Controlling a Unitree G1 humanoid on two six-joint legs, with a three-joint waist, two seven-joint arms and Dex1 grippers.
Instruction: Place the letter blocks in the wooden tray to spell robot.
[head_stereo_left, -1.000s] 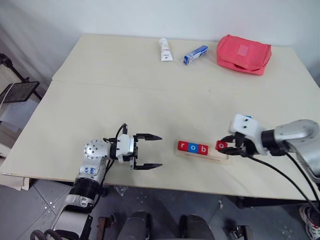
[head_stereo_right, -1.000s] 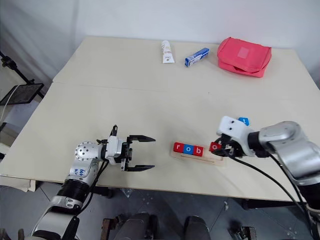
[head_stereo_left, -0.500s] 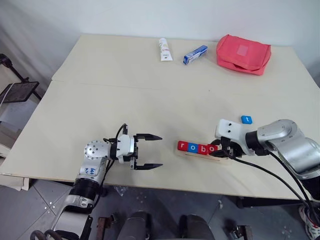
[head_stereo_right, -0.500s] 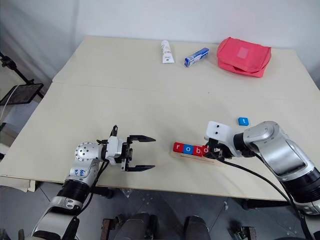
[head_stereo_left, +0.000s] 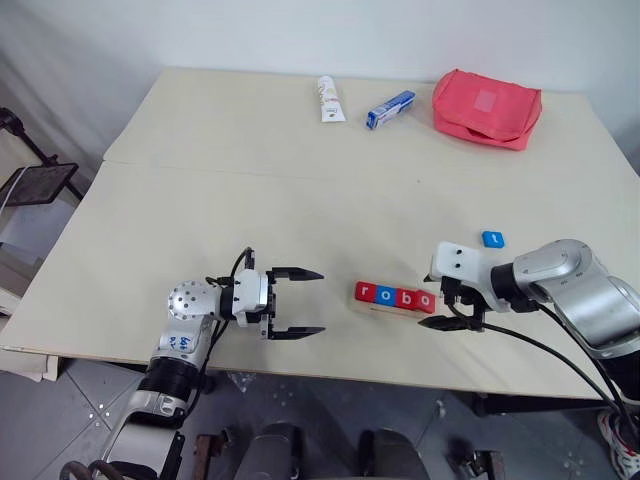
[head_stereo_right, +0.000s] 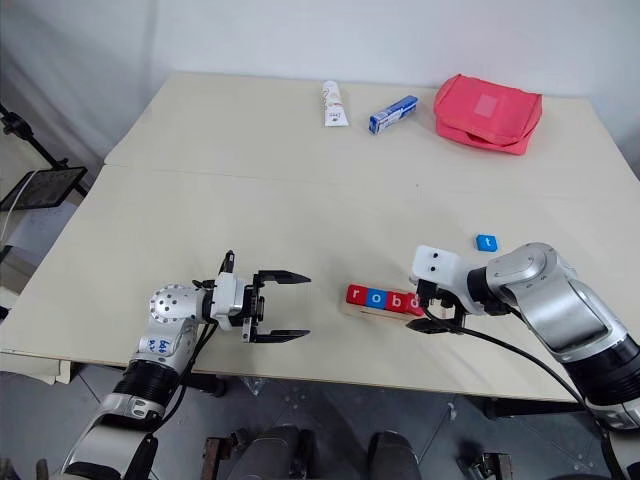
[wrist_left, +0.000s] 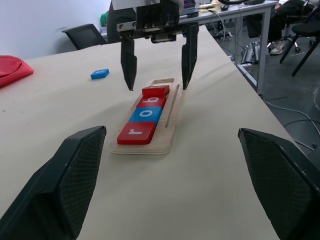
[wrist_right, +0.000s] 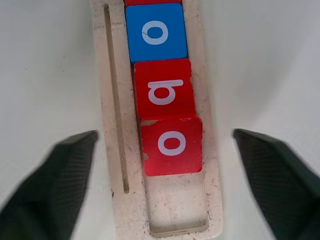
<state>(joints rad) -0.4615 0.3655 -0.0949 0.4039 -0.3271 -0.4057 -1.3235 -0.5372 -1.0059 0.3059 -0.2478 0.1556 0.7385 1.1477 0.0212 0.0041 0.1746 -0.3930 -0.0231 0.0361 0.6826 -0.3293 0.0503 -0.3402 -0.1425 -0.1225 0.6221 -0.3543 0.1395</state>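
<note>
Near the counter's front edge: wooden tray (head_stereo_left: 400, 308) holds four letter blocks (wrist_right: 171, 144), r-o-b-o. Right gripper (wrist_left: 156, 62) apart, straddling the last block. Left gripper (head_stereo_left: 298, 302) apart, empty.

Office or lab workroom. Pale table (head_stereo_left: 300, 200) set against a plain white wall (head_stereo_left: 300, 30), grey tiled floor (head_stereo_left: 70, 395) below. Black office chairs (wrist_left: 85, 35) and a long grey desk (wrist_left: 235, 10) stand beyond the table's far end; a seated person's legs (wrist_left: 280, 25) show at that desk. Loose pale cables (wrist_left: 295, 107) trail over the floor.
</note>
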